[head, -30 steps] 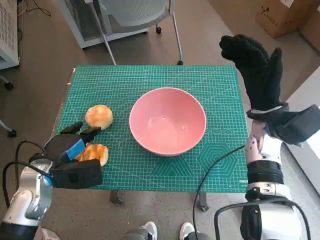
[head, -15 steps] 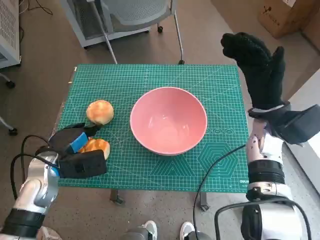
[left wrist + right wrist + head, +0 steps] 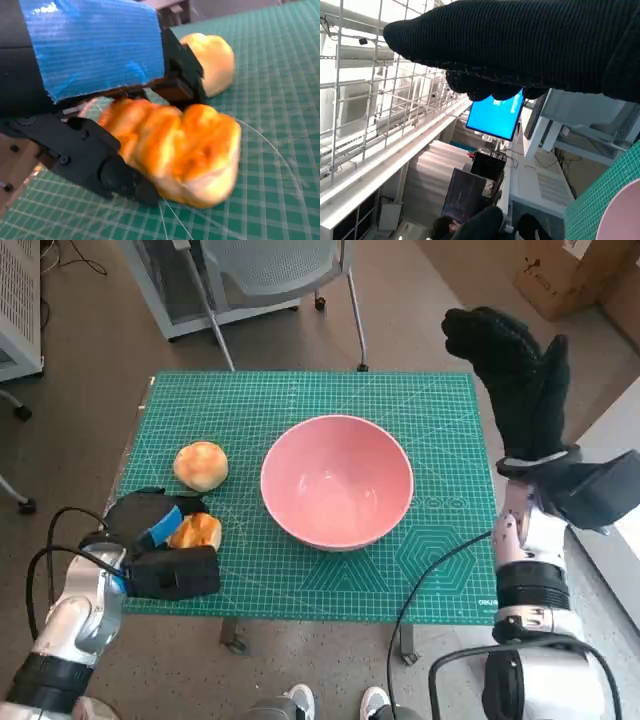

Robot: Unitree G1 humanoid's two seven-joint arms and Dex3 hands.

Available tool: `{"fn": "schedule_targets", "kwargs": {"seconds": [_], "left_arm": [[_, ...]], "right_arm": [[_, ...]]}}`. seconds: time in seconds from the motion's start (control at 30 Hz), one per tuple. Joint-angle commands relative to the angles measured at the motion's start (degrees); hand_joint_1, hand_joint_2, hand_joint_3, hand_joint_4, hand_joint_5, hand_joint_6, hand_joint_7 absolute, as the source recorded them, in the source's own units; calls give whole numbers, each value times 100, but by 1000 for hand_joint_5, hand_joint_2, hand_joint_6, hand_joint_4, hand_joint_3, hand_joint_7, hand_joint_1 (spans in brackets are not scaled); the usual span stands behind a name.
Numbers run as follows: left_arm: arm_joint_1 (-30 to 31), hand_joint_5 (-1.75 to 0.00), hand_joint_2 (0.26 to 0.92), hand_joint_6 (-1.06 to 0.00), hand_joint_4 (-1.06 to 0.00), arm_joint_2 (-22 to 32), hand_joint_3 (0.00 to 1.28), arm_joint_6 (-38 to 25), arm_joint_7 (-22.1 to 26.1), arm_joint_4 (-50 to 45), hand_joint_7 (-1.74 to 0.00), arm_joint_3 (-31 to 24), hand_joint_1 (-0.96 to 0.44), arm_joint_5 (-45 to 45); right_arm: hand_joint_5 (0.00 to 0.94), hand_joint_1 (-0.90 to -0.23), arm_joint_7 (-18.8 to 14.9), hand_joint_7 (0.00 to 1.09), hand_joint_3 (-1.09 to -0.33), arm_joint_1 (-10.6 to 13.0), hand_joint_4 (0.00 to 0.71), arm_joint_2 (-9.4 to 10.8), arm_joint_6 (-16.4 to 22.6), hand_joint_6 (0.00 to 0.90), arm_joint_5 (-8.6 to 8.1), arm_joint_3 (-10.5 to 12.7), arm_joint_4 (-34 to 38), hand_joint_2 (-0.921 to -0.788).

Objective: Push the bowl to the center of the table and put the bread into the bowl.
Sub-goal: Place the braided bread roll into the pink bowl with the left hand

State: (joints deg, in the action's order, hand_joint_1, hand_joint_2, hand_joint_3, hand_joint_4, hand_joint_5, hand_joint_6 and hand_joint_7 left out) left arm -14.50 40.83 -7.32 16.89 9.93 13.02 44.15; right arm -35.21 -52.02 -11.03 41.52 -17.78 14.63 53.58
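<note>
Even, bright indoor light with soft shadows; left wrist view blurs close up.

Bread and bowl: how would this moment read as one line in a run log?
bowl: mid-table, empty | glazed bread: left hand fingers around it, on mat | round bun: untouched | right hand: raised, holds nothing
</note>
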Motion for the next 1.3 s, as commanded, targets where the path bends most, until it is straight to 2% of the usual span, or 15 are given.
{"fn": "schedule_targets", "kwargs": {"seconds": [0.03,0.2,0.4,0.67,1.0,1.13,1.3], "left_arm": [[276,-1199,920,-692,-660,59,53,-163,363,-536,-1094,-119,3,-193],[513,-1231,919,-698,-658,105,53,-256,587,-1333,-1066,-415,3,-400],[684,-1206,914,-720,-709,195,33,-253,821,-2336,-1011,-838,3,-640],[348,-1126,902,-734,-794,231,13,-241,1010,-3166,-983,-1314,3,-926],[-959,-1010,892,-746,-830,350,8,93,1079,-3188,-1045,-1344,3,-989],[-1564,-956,884,-761,-859,358,2,317,1066,-2928,-1048,-1220,3,-953],[-2404,-929,882,-769,-866,286,1,465,1171,-2633,-1058,-800,2,-598]], "right_arm": [[1,-726,-23,1,-705,115,189,-4,-52,339,31,-20,75,-921],[1,-727,-6,1,-706,104,189,-8,-28,340,66,-32,113,-921],[0,-729,7,3,-706,82,187,-10,2,343,92,-43,174,-921],[0,-735,-4,2,-705,44,182,-14,4,343,88,-38,244,-921],[1,-734,-62,2,-700,-7,180,13,-35,344,24,-15,310,-921],[2,-733,-81,4,-699,-15,182,2,-41,347,10,-6,308,-921],[2,-733,-117,5,-698,9,183,0,-61,350,-20,5,250,-921]]}}
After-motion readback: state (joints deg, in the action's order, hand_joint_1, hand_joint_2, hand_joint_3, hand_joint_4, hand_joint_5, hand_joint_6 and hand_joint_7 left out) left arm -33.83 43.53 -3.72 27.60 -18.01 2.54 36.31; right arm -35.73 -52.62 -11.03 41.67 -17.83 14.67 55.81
